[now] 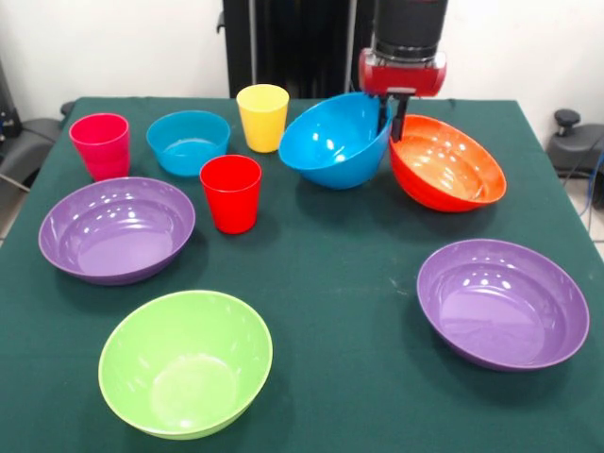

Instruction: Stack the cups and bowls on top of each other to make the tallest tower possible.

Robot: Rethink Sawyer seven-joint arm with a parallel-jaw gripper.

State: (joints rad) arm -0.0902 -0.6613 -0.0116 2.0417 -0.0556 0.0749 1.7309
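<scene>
My gripper (391,117) hangs at the far side of the table, shut on the rim of the deep blue bowl (335,142), which is tilted and lifted. The orange bowl (448,165) lies tilted just right of it, against the gripper. The smaller blue bowl (188,142) sits at the far left. The yellow cup (262,117), the pink cup (100,144) and the red cup (231,192) stand upright. Two purple bowls sit on the table, one at the left (117,229), one at the right (502,303). The lime green bowl (186,362) is nearest the camera. No tower stands.
The green-covered table (340,302) holds everything. The robot's black pedestal (293,47) rises behind the far edge. A black object (566,123) sits off the table at the right.
</scene>
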